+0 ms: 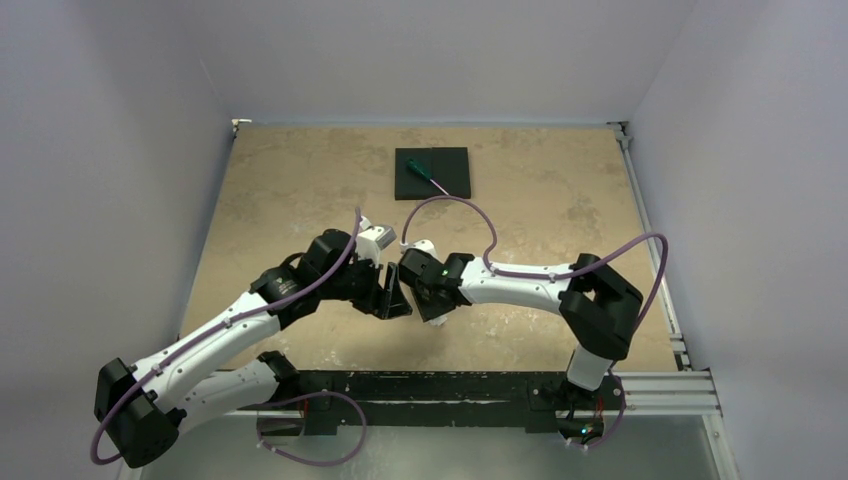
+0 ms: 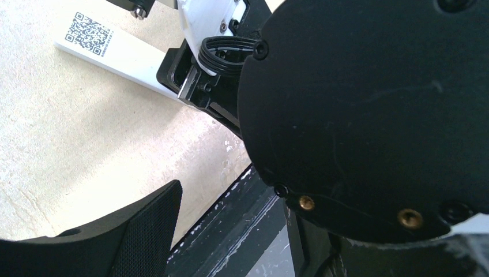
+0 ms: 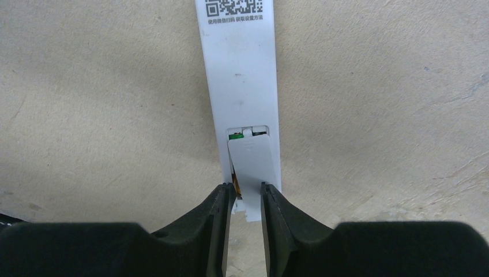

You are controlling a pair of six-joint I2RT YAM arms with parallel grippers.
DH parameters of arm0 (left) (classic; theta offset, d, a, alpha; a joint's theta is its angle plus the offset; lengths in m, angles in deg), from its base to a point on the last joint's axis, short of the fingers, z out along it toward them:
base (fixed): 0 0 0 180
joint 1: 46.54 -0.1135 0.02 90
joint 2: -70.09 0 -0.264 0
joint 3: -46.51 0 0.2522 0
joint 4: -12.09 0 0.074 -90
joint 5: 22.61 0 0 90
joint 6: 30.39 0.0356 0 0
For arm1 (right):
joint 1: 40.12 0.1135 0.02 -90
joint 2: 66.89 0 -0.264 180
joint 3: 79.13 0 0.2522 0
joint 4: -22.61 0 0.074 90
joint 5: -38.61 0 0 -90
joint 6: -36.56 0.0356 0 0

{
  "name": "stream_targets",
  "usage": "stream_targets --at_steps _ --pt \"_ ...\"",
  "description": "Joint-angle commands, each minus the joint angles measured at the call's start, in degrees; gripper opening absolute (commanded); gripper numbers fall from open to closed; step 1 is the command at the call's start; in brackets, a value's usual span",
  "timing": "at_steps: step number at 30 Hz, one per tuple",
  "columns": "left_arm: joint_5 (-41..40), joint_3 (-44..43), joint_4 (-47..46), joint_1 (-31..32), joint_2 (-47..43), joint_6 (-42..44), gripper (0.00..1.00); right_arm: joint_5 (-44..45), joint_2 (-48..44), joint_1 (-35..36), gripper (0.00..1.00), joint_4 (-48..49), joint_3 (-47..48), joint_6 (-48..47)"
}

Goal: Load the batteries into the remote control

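The white remote control [image 3: 241, 86] lies back up on the tan table, a QR code at its far end and its battery bay open at the near end. A flat white cover strip [image 3: 252, 167] lies skewed over that bay. My right gripper [image 3: 247, 199] is opening at the strip's near end. A goldish sliver of a battery [image 3: 233, 180] shows beside the strip's left edge. In the left wrist view the remote control [image 2: 124, 57] lies at the upper left. Both fingers show there, nothing between them, while the right arm's black housing [image 2: 369, 115] partly hides the right one. My left gripper [image 1: 392, 298] stands open beside the right one.
A black square pad [image 1: 450, 185] sits at the back of the table with a green-handled screwdriver [image 1: 425, 175] on it. The dark rail of the table's near edge [image 1: 430, 385] runs in front of the two grippers, which crowd each other mid-table.
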Motion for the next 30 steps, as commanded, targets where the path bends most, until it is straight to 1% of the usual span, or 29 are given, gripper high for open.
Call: stream_targets --at_steps 1,18,30 --pt "-0.45 0.10 -2.11 0.41 0.43 0.99 0.64 -0.36 0.92 1.64 0.33 2.81 3.05 1.40" --pt "-0.29 0.10 -2.08 0.39 0.31 1.08 0.65 0.44 1.77 1.64 0.33 1.57 5.16 1.24" --pt "-0.23 0.18 -2.17 0.39 0.30 1.09 0.64 2.29 -2.64 1.64 0.33 -0.45 2.91 2.35"
